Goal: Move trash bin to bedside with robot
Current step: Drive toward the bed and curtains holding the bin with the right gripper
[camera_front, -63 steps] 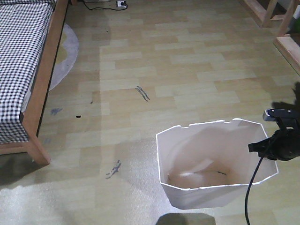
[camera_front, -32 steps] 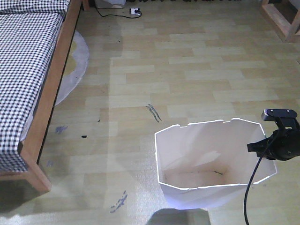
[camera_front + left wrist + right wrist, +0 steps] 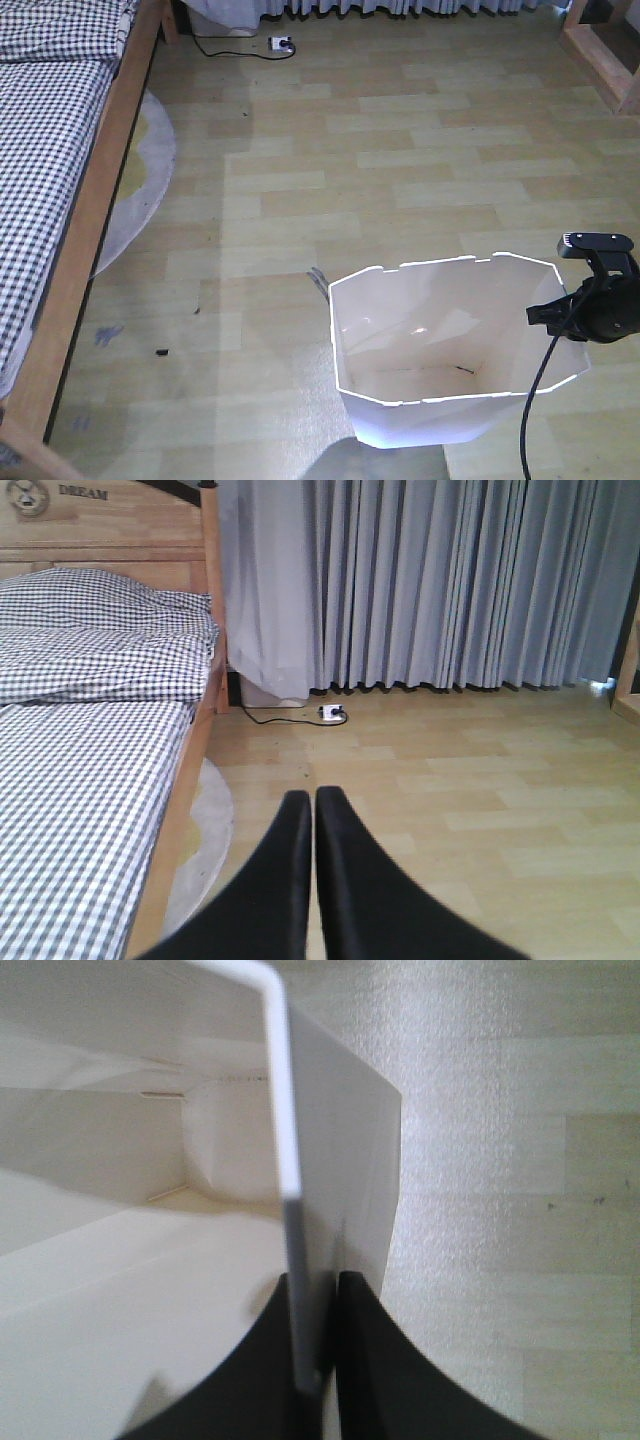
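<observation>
Pale wood-plank floor point(image 3: 400, 150) beside checked-bedding wooden-framed bed point(image 3: 50, 150); white faceted plastic trash bin point(image 3: 400, 425) well right of bed, rim wall clamped between black right gripper point(image 3: 315, 1290) fingers.

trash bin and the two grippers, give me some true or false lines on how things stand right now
1. The right gripper is clamped on the bin wall at its rim. True.
2. The left gripper holds the bin's other side. False: it is shut on nothing and points over the floor.
3. The bin touches the bed. False: bare floor lies between them.
4. The bin lies on its side. False: it stands upright, open end up.
5. A power strip lies on the floor near the curtain. True.
</observation>
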Available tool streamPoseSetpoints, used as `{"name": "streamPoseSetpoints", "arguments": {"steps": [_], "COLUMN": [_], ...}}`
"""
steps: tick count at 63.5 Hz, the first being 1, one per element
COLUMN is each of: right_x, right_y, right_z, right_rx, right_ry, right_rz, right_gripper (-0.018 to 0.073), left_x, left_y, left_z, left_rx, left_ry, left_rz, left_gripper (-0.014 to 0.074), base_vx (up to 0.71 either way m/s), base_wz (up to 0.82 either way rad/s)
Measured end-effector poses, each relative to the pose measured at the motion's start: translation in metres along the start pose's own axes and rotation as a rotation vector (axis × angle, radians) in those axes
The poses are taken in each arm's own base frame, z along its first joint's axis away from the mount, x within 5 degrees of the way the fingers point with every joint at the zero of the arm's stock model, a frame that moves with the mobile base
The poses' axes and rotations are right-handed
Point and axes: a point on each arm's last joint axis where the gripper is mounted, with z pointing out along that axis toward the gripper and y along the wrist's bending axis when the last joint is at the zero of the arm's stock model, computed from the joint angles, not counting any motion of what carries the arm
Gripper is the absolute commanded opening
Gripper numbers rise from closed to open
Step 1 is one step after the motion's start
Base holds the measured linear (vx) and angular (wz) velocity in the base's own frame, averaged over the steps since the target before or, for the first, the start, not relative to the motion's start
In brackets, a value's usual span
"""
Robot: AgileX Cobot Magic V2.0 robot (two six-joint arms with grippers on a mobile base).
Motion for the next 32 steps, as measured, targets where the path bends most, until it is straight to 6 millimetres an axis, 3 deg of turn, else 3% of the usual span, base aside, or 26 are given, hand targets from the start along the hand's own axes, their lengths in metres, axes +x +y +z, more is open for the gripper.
{"name": "streamPoseSetpoints", "arguments": {"steps": [32], "right_x": [-0.0001], "right_y": [-0.0005], "right_z": [0.0000], "right_rx": [0.006], "right_ry": [-0.001], "right_rz": [0.000], "right_gripper": [-0.0006], "left_x": [0.0000], "left_y": [0.0000], "left_z": [0.0000], "left_rx": [0.000], "left_ry": [0.000], "left_rz": [0.000], "left_gripper": [-0.0006], "base_vx": [0.39], "base_wz": [-0.06]}}
